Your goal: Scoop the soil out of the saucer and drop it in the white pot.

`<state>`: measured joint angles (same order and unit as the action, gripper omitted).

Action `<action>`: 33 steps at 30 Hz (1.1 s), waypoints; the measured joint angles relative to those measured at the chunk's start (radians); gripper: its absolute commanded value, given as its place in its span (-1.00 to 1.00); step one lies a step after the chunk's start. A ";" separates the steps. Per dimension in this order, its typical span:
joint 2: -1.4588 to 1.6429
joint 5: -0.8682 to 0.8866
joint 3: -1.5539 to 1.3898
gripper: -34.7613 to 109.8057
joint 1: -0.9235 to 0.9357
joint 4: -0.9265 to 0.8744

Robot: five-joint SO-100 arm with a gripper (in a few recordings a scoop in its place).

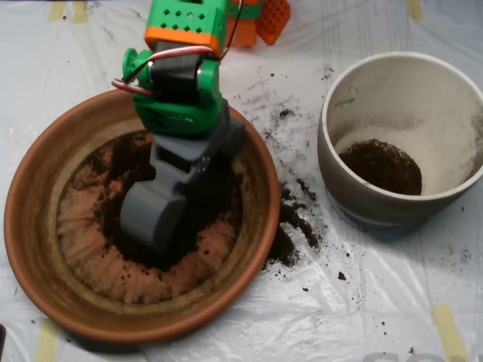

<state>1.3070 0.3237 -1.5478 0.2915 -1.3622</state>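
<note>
The terracotta saucer point(45, 249) fills the left half of the overhead view. Dark soil point(219, 200) lies in its middle, with ridged orange base showing around it. My grey scoop point(151, 219) reaches down into the saucer's centre, its tip resting in the soil; the green and orange arm point(185, 75) comes in from the top. The white pot point(355, 90) stands at the right, apart from the saucer, with a patch of soil point(381, 166) on its floor.
Spilled soil crumbs point(290, 222) lie on the clear plastic sheet between saucer and pot, and more specks are scattered above them. An orange perforated part point(273, 19) sits at the top edge.
</note>
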 measured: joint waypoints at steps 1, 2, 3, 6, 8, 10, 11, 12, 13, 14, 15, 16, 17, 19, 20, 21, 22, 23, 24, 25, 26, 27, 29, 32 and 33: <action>-0.012 0.000 0.000 0.29 0.000 -0.005; -0.025 0.000 0.000 0.29 0.003 -0.006; -0.041 0.000 0.002 0.30 0.006 0.003; -0.118 0.000 0.028 0.31 0.025 -0.026; -0.161 0.000 0.064 0.31 0.034 -0.025; -0.207 0.000 0.120 0.31 0.044 -0.041; -0.230 0.000 0.152 0.31 0.052 -0.060; -0.258 0.000 0.186 0.31 0.058 -0.064; -0.279 0.000 0.219 0.30 0.063 -0.075; -0.296 -0.005 0.247 0.30 0.064 -0.083; -0.310 -0.006 0.270 0.29 0.066 -0.092; -0.321 -0.006 0.290 0.29 0.066 -0.095; -0.327 -0.006 0.302 0.28 0.066 -0.098; -0.327 -0.015 0.313 0.27 0.063 -0.094; -0.327 -0.018 0.314 0.26 0.058 -0.089; -0.327 -0.023 0.318 0.23 0.052 -0.089; -0.327 -0.025 0.318 0.19 0.048 -0.089; -0.327 -0.032 0.319 0.14 0.041 -0.087; -0.327 -0.038 0.319 0.10 0.035 -0.084; -0.327 -0.032 0.322 0.05 0.032 -0.083; -0.325 -0.037 0.325 -0.01 0.032 -0.084; -0.325 -0.035 0.336 -0.05 0.032 -0.081; -0.322 -0.031 0.362 -0.14 0.032 -0.081; -0.313 -0.020 0.371 -0.24 0.031 -0.078; -0.307 -0.014 0.371 -0.25 0.031 -0.071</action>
<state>1.0002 0.3099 -1.1766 0.3221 -1.4327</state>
